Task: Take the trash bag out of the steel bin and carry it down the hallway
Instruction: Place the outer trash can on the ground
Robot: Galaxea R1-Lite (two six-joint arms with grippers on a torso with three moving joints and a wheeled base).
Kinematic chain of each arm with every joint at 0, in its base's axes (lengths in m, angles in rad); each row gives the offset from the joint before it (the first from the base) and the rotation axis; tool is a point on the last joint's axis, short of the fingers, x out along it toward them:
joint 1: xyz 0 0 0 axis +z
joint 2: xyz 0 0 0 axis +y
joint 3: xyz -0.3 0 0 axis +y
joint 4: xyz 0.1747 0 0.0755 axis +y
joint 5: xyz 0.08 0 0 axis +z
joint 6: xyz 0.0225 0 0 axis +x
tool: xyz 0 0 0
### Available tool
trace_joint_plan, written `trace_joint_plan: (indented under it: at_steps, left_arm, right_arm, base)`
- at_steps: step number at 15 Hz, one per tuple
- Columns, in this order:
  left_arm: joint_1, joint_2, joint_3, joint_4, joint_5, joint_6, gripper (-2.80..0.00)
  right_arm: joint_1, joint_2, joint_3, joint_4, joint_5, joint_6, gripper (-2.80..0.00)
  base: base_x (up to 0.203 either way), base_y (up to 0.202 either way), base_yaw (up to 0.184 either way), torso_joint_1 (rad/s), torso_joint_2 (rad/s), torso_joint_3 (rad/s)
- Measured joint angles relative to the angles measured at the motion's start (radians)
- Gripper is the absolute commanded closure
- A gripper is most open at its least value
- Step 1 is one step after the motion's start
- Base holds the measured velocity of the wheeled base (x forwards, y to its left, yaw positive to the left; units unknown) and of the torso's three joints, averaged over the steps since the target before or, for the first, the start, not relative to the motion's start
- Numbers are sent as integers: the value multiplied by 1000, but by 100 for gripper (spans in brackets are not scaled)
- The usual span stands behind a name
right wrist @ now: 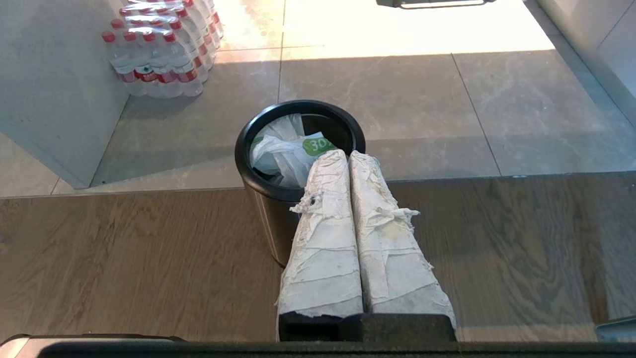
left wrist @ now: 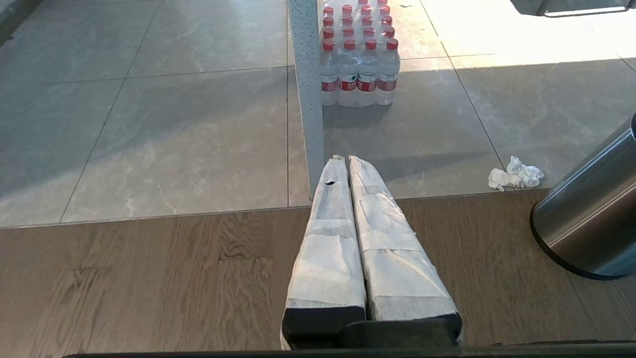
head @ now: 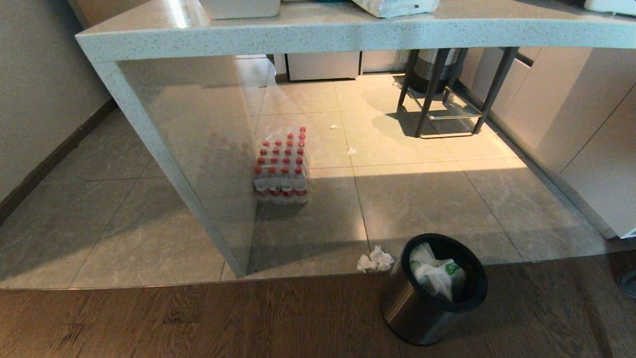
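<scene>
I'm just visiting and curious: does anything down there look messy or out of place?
Yes. A crumpled white tissue lies on the tiled floor beside the steel bin, not inside with the trash bag. Small white scraps dot the tiles farther back.

We see a floor split in two: brown wood planks (head: pixel 198 323) across the lower frame, pale stone tiles (head: pixel 427 199) above. The steel bin (head: pixel 422 313) stands on the wood at lower right. A crumpled tissue (head: pixel 376 259) and a pack of water bottles (head: pixel 281 169) lie on tiles near centre.
</scene>
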Motion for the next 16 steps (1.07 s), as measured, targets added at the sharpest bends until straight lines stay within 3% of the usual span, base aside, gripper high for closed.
trace_joint_plan:
  at_steps: [10, 16]
  left_arm:
    - [0, 0, -1, -1, -2, 28, 0]
    - [0, 0, -1, -4, 0, 0, 0]
  right_arm:
    - [-1, 0, 0, 0, 0, 0, 0]
    - [0, 0, 0, 0, -1, 2, 0]
  base:
    - [0, 0, 0, 0, 0, 0]
    - [0, 0, 0, 2, 1, -117]
